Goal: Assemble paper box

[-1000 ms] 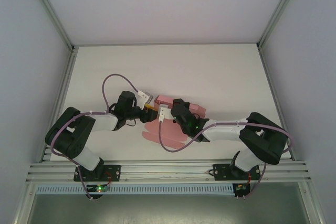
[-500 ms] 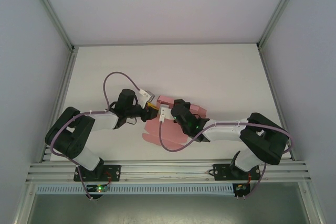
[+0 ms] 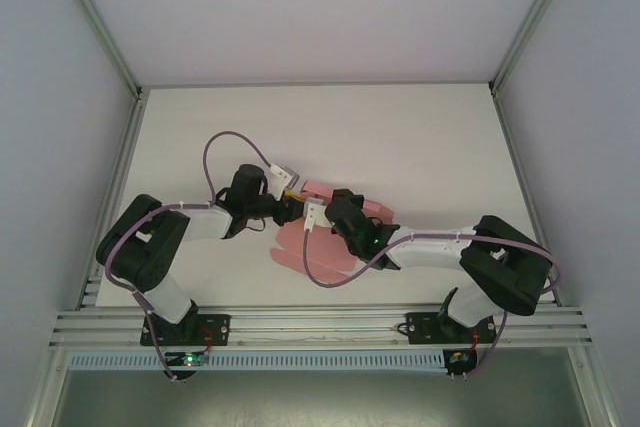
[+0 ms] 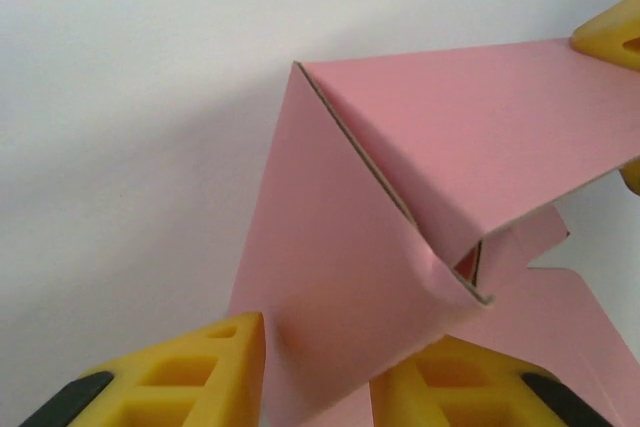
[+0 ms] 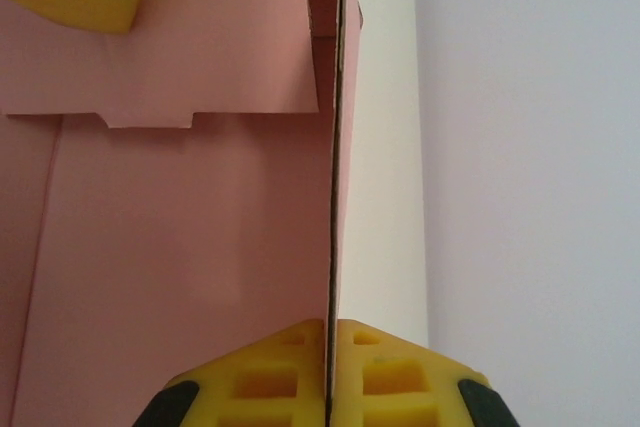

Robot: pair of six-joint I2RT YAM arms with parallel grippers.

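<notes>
Pink card is lying half-folded near the middle of the white worktop (image 3: 430, 147), a little toward six o'clock, and this paper box (image 3: 300, 252) is being worked from two sides. Reaching in from nine o'clock, the left pincer (image 3: 292, 199) is meeting the box at its eleven o'clock corner. In the left wrist view its yellow pads (image 4: 210, 372) are flanking a raised panel whose crease is running up toward twelve o'clock. Both pads are closing around the card, but they are not yet clamping it. Just beside it, the right pincer (image 3: 313, 217), coming from four o'clock, is clenched on a wall of the box, with the card showing edge-on between its pads (image 5: 285, 362).

Judging by this, the step in hand is squaring one wall against its neighbouring flap. Doing it well is probably calling for the right pincer to be holding its wall upright as an anchor. The left should be bending its panel strictly along the printed crease, working close to the fold. Thin card like this is likely buckling under a hard squeeze or a twist.
</notes>
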